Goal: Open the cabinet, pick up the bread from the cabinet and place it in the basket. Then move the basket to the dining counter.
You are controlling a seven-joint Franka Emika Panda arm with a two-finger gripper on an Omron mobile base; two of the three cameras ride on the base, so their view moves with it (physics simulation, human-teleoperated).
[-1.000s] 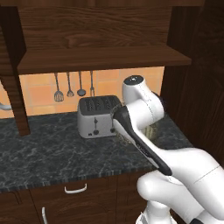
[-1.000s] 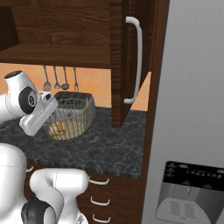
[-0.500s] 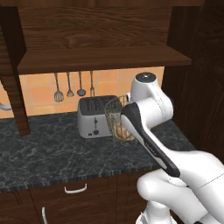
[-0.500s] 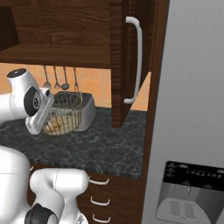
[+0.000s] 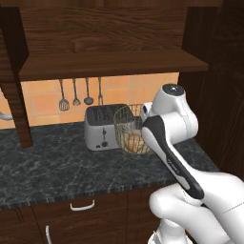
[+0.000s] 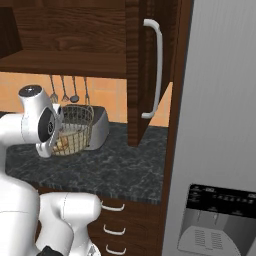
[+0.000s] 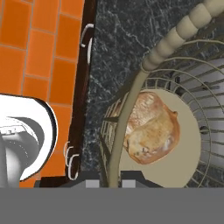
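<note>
The jaws grip the rim of the tan-gold round wire basket [image 7: 175, 100] — rounded tan-brown bread roll [image 7: 151, 133] inside — beside the silver toaster [image 5: 101, 126].

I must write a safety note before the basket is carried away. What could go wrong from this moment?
1. The gripper is shut on only the rim of the basket, so the basket might tilt or slip out.
2. The bread lies loose on the basket's base; a tilt or quick swing may roll it out.
3. The toaster stands right beside the basket, and the open cabinet door hangs near; a wide swing could hit them.
</note>
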